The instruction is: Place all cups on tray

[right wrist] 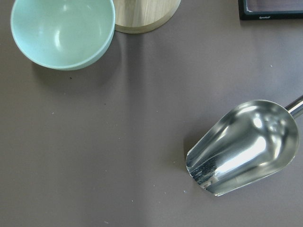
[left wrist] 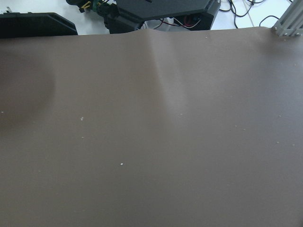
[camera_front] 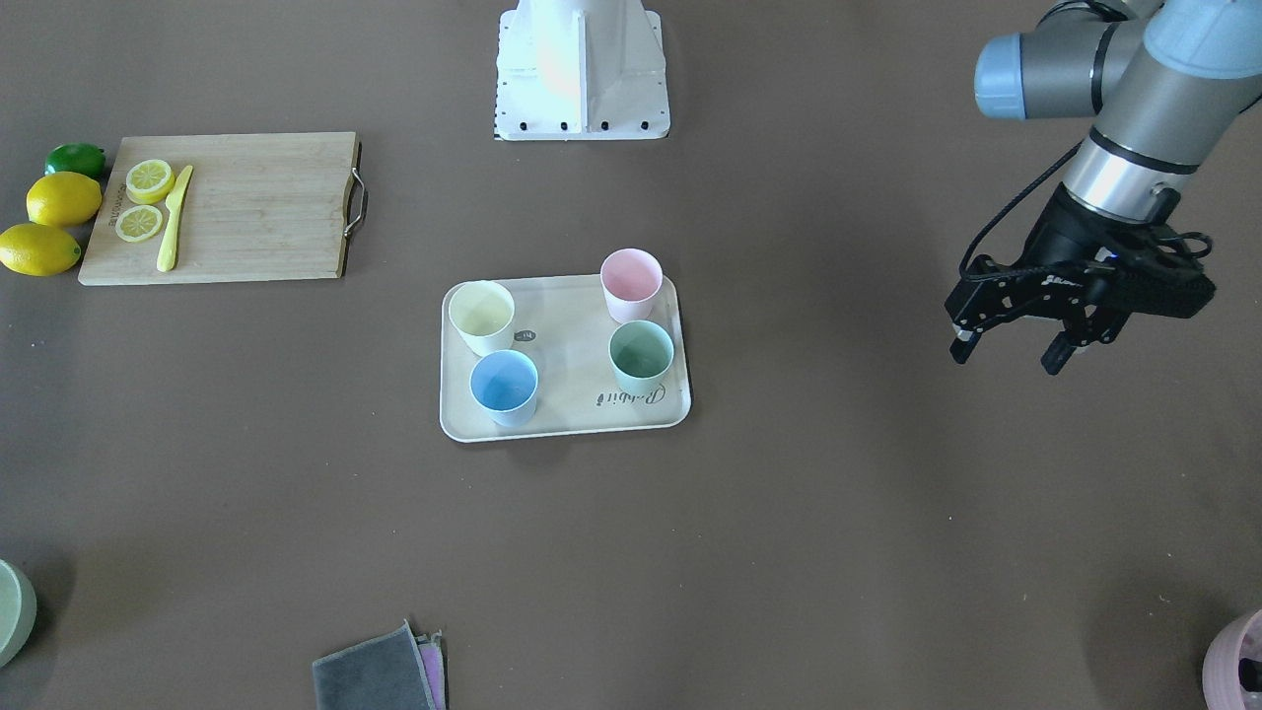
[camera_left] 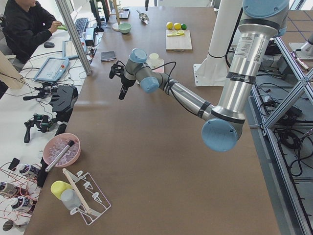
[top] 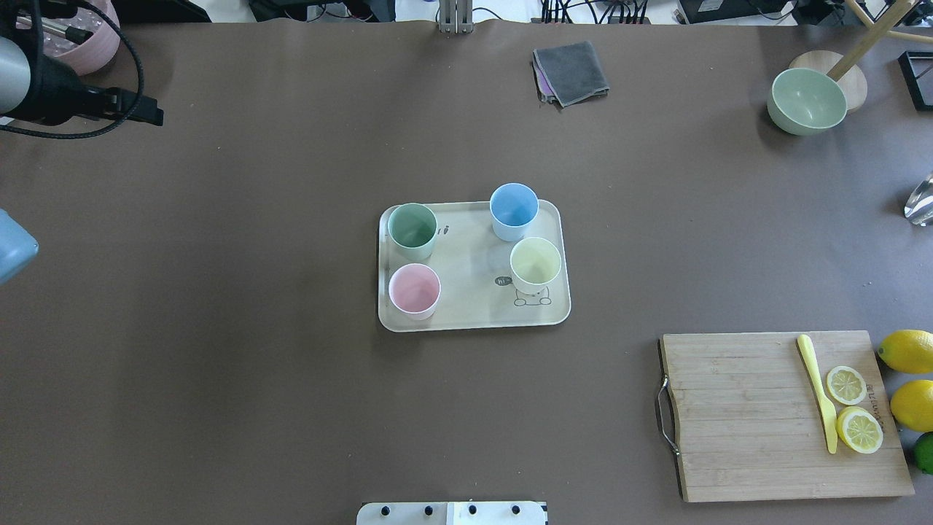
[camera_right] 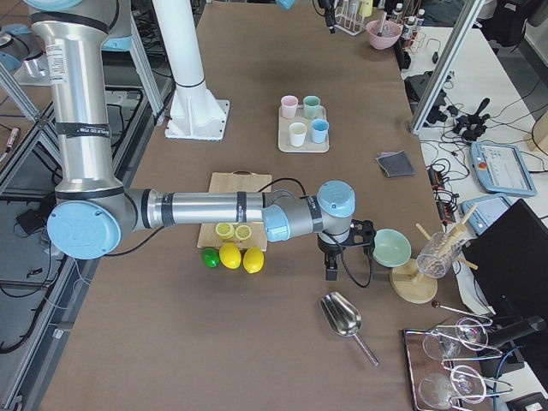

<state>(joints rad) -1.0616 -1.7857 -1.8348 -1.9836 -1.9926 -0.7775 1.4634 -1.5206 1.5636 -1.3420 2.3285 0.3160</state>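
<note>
The cream tray (camera_front: 572,419) lies at the table's middle, and it also shows in the overhead view (top: 474,315). Four cups stand upright on it: pale yellow (camera_front: 481,316), pink (camera_front: 631,283), light blue (camera_front: 504,387) and mint green (camera_front: 641,355). My left gripper (camera_front: 1008,353) hangs open and empty above bare table, well off to the tray's side. My right gripper (camera_right: 332,267) shows only in the exterior right view, far from the tray and near the pale green bowl; it is open.
A wooden cutting board (top: 758,415) holds lemon slices and a yellow knife, with whole lemons (top: 907,351) beside it. A grey cloth (top: 571,71), the green bowl (top: 807,100), a pink pot (top: 87,44) and a metal scoop (right wrist: 246,146) sit near the table's edges.
</note>
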